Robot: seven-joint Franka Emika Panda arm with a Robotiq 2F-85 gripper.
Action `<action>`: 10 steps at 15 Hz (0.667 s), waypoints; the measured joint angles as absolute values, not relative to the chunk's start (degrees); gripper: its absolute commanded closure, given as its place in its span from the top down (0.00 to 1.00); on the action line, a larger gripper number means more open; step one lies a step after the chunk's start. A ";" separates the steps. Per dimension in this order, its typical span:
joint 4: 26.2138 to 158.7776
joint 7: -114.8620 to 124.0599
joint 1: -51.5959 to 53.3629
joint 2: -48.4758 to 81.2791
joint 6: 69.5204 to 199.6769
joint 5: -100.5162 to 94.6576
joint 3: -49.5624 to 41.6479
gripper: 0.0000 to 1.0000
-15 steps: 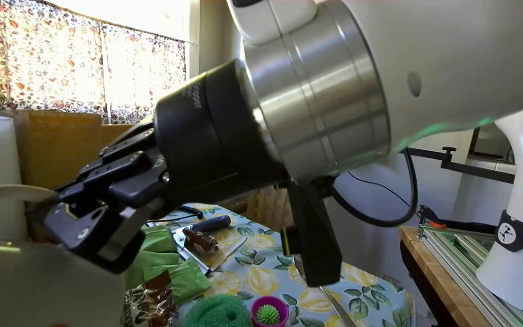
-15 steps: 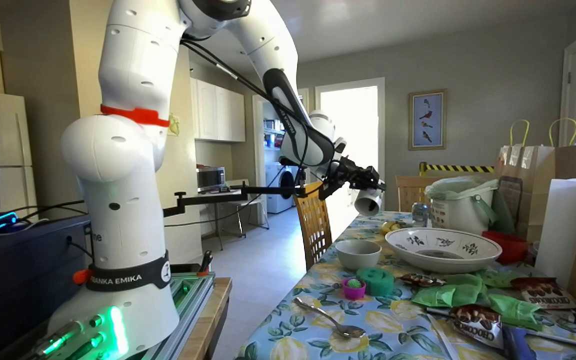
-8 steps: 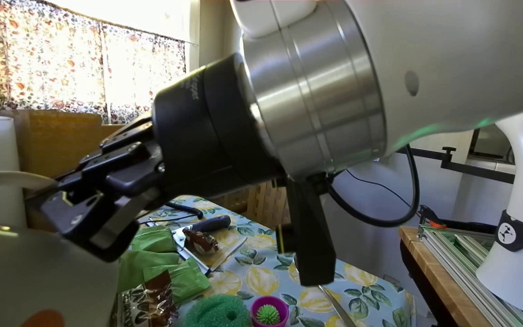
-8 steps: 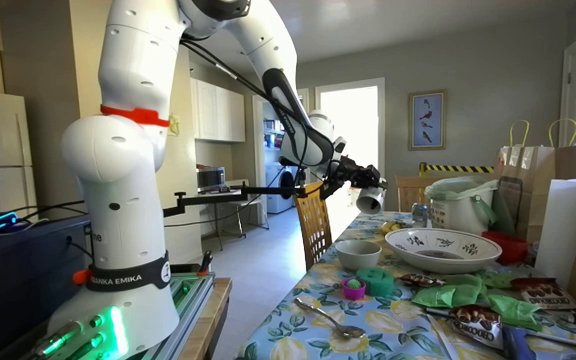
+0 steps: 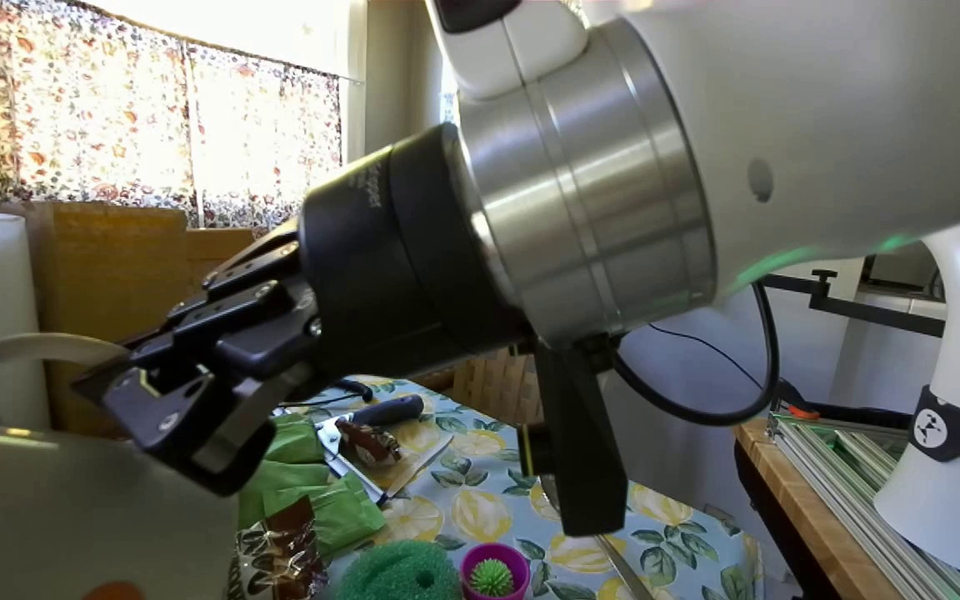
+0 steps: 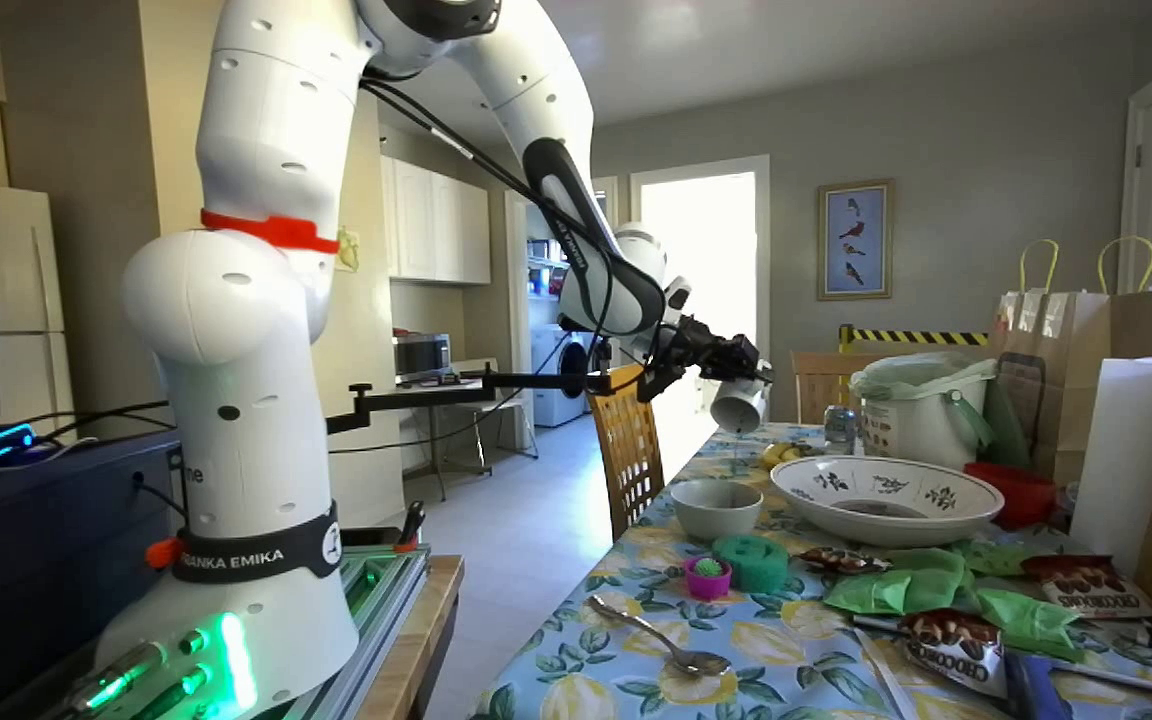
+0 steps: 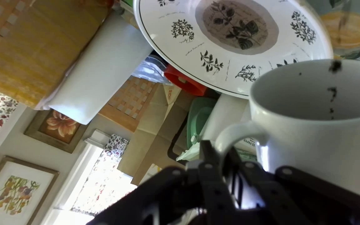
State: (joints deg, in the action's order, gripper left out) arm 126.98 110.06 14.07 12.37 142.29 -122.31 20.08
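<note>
The gripper [image 7: 220, 157] is clamped on the handle [image 7: 237, 132] of a tilted white mug [image 6: 739, 405], held higher than the bowl [image 6: 718, 514]; beside the bowl lie a wide patterned dish [image 6: 881, 530] and a green sponge [image 6: 758, 566].

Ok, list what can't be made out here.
Mug floor: hidden by near wall, wrist view.
Tool contact with the handle: blurred, wrist view.
Grey bowl floor: hidden by near wall, in an exterior view.
Mug's orange patch: cut off by bottom edge, in an exterior view.
</note>
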 measured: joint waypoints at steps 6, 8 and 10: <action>127.06 109.86 14.00 12.40 142.30 -122.48 20.11 0.03; 127.06 110.55 13.99 12.39 142.17 -123.65 20.19 0.03; 127.07 110.71 13.98 12.39 142.21 -124.15 20.25 0.03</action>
State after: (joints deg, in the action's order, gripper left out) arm 127.07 110.71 13.98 12.39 142.21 -124.15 20.25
